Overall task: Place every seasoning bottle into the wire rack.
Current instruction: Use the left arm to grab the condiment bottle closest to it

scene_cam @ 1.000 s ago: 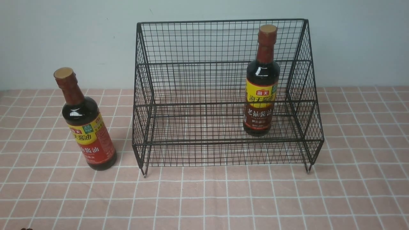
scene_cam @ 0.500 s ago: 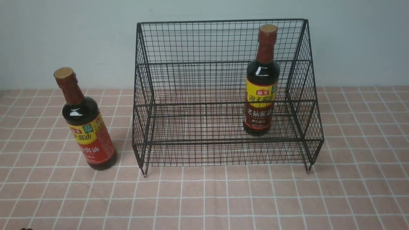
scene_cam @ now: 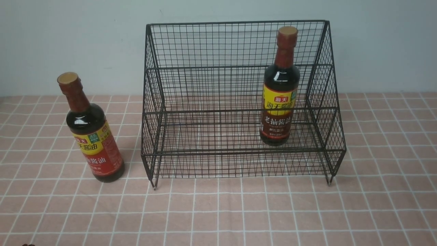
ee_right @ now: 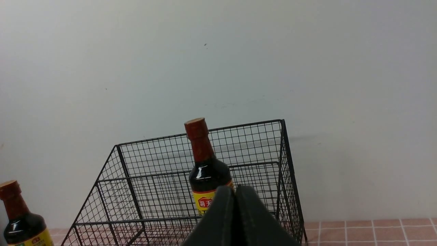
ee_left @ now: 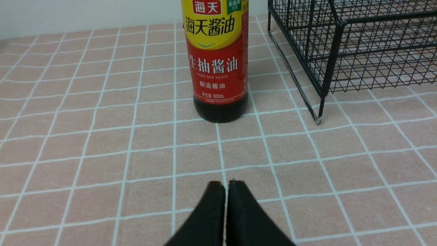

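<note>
The black wire rack (scene_cam: pixel 235 85) stands at the back middle of the table. A soy-sauce bottle with a yellow-and-brown label (scene_cam: pixel 278 102) stands upright on the rack's lower tier, right side. A second bottle with a yellow-and-red label (scene_cam: pixel 92 136) stands on the cloth left of the rack. My left gripper (ee_left: pixel 226 184) is shut and empty, low over the cloth, a short way in front of that bottle (ee_left: pixel 216 61). My right gripper (ee_right: pixel 235 188) is shut and empty, raised, facing the rack (ee_right: pixel 259 160) and the bottle in it (ee_right: pixel 205 167). Neither gripper shows in the front view.
A pink checked cloth (scene_cam: pixel 239 212) covers the table. A pale wall (scene_cam: pixel 68 41) rises close behind the rack. The rack's front leg (ee_left: pixel 319 116) stands beside the left bottle. The yellow-and-red bottle shows at the right wrist view's edge (ee_right: pixel 20 218).
The bottle in the rack has shifted very slightly to the right. Nothing else has visibly moved.
</note>
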